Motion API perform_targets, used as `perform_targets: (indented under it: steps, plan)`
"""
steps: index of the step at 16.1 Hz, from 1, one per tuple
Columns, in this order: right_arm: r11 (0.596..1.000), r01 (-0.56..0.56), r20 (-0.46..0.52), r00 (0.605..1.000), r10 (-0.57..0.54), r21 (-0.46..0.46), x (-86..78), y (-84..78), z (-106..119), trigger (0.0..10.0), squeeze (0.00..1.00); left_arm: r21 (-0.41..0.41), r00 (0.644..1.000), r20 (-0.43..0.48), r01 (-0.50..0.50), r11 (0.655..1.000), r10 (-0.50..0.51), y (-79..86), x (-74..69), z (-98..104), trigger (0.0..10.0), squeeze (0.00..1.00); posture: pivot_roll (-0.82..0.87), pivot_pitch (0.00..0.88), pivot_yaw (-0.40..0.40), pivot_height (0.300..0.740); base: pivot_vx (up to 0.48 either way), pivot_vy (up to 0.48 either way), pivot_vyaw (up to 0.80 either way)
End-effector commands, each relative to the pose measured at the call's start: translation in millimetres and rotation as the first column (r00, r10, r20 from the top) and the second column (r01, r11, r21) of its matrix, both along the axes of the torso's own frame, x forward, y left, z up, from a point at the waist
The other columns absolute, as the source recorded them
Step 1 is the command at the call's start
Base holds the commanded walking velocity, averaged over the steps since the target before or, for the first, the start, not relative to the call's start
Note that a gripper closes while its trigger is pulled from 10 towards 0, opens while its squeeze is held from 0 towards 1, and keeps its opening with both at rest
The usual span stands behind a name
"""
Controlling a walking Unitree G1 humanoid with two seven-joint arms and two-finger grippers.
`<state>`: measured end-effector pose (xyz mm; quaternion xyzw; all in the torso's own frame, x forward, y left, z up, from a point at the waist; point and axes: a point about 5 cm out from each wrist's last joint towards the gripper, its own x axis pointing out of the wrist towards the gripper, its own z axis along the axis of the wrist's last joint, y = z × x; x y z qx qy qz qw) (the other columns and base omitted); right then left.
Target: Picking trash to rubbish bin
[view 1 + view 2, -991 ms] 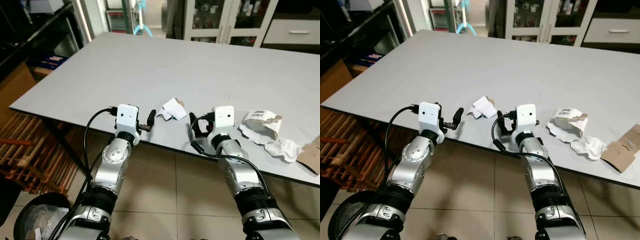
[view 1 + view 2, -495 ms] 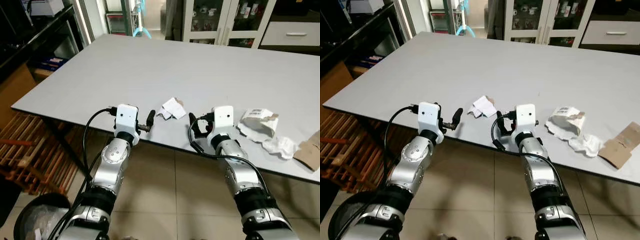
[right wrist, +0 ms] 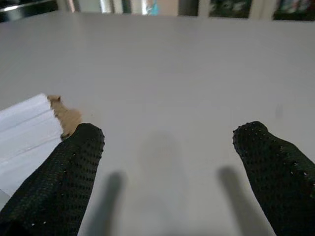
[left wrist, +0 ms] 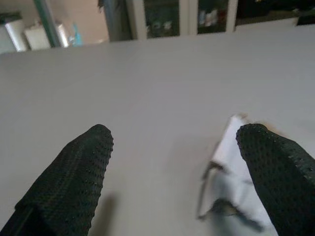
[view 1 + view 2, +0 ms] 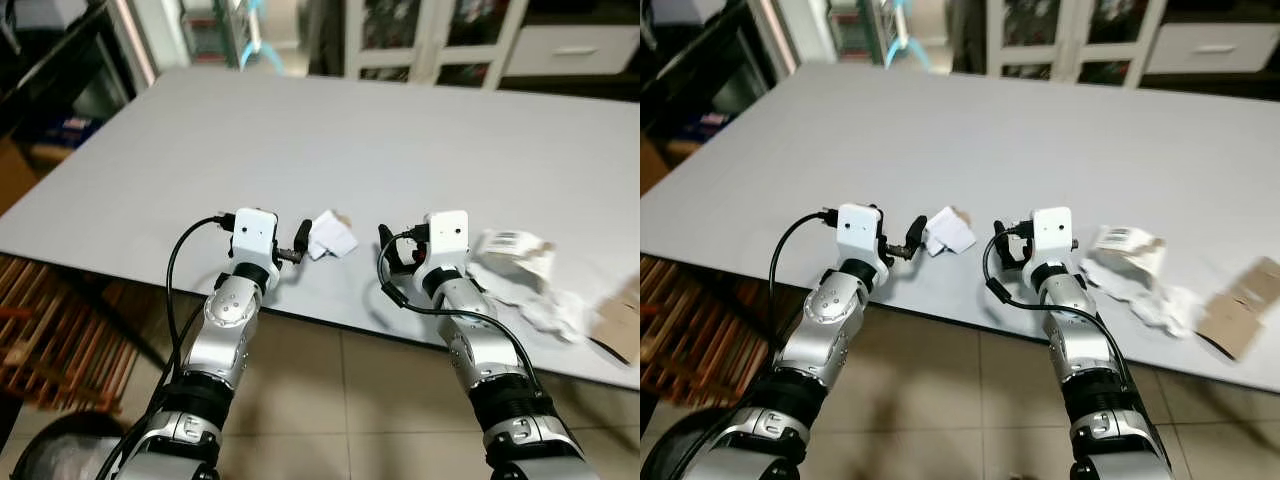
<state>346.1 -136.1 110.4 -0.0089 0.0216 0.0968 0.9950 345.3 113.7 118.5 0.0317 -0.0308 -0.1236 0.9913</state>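
Big grey table [image 5: 300,130] stretching far across the room, tiled floor below its near edge; off to the left, dark shelving and some wooden slats, all a bit blurry; left gripper [image 5: 298,243] parked just over the near edge of the table, fingers [image 4: 74,182] spread wide apart, nothing between them; right next to it, just to the right, a small folded white paper scrap [image 5: 331,233] with a bit of brown at its far corner, lying flat on the table, close to the gripper's right finger, can't tell if actually touching; further right, right gripper [image 5: 392,255] also hanging at the near edge, fingers [image 3: 59,182] spread apart too, empty, bare tabletop between them, same white scrap poking in beside one finger; right of that, a crumpled white bag with a printed label [image 5: 510,250], then more crumpled white paper [image 5: 555,308] just beside it; at the far right edge, a torn piece of brown cardboard [image 5: 625,320]; glass-door cabinets [image 5: 420,30] along the far wall.
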Motion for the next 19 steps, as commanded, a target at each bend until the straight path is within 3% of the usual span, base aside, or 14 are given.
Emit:
perform_targets:
  steps: [1, 19]
  plan:
    - [1.000, -0.014, 0.003, 1.000, 0.014, 0.001, 0.4, 3.3, 2.6, 10.0, 0.00, 0.010, 1.000, 0.013, -0.002, 1.000, 0.001, 1.4, 0.5, 2.3, 10.0, 0.00, -0.06, 0.061, 0.052, 0.740, 0.000, 0.000, 0.00]
    - [1.000, -0.026, 0.001, 1.000, 0.026, -0.002, -0.8, 4.4, 1.9, 10.0, 0.00, 0.021, 1.000, -0.001, -0.007, 1.000, 0.007, 1.3, -0.1, -0.8, 10.0, 0.00, -0.06, 0.061, 0.049, 0.740, 0.000, 0.000, 0.00]
